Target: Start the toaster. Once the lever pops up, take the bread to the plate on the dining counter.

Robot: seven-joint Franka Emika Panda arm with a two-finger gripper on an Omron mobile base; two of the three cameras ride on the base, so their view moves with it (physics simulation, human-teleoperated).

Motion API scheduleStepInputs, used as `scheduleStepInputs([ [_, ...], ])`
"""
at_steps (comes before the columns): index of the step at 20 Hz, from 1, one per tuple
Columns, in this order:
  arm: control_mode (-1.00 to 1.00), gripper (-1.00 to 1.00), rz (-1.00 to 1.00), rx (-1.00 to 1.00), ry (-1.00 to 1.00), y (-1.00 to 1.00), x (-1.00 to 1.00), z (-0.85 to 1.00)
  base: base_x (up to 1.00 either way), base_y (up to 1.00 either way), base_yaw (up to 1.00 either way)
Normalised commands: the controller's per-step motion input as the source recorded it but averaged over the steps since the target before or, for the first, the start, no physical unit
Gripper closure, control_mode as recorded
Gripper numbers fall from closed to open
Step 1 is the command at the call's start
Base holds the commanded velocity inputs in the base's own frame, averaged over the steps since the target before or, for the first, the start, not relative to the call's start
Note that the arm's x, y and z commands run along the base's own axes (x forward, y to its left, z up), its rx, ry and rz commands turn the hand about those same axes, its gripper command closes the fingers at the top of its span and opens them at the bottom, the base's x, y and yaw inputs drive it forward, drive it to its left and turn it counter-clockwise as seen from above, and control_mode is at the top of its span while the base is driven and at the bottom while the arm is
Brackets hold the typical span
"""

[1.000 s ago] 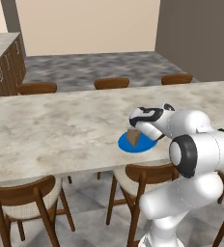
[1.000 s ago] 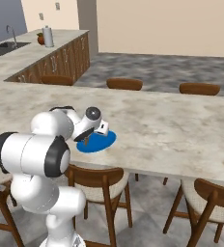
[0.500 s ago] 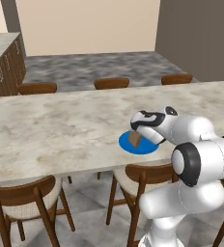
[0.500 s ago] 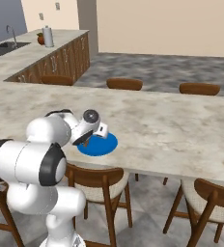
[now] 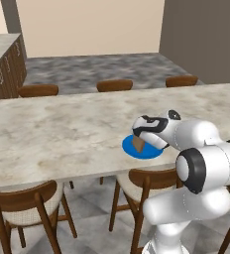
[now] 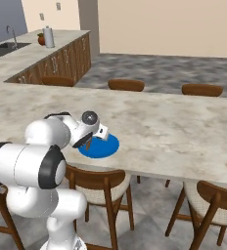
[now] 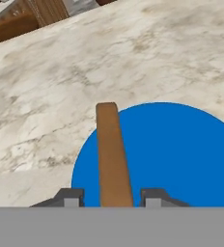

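Now, watch the release; the bread (image 7: 113, 154) stands on edge between the two fingertips of your hand (image 7: 112, 197), and a thin slice left upright could tip either way once nothing steadies it; if it topples toward the near rim it may slide off the plate (image 7: 181, 154) onto the counter (image 7: 61, 72). A quick lift could also drag the slice along if one fingertip catches its face; pull straight back along the slice, not across it.

Seen from the hand's camera, the fingertips sit a little apart with narrow gaps on both sides of the slice; I judge the grip slack, though you cannot tell for sure whether a pad touches it. The slice runs forward from between the tips, over the left part of the blue plate, its far end reaching just past the rim.

From the left base camera the bread (image 5: 139, 144) shows under the hand (image 5: 143, 135), low over the plate (image 5: 154, 153); whether its lower edge rests on the plate I cannot tell.
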Motion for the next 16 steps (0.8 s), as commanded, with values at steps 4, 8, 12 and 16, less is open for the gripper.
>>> scheduleStepInputs([
  [4, -1.00, -1.00, 0.00, 0.00, 0.00, 0.00, 0.00, 0.00, 0.00, 0.00, 0.00],
  [8, -1.00, -1.00, 0.00, 0.00, 0.00, 0.00, 0.00, 0.00, 0.00, 0.00, 0.00],
  [12, -1.00, -1.00, -0.01, 0.00, 0.00, 0.00, -0.01, 0.10, 0.00, 0.00, 0.00],
  [16, -1.00, -1.00, -0.06, -0.02, 0.00, 0.00, -0.01, 0.12, 0.00, 0.00, 0.00],
])
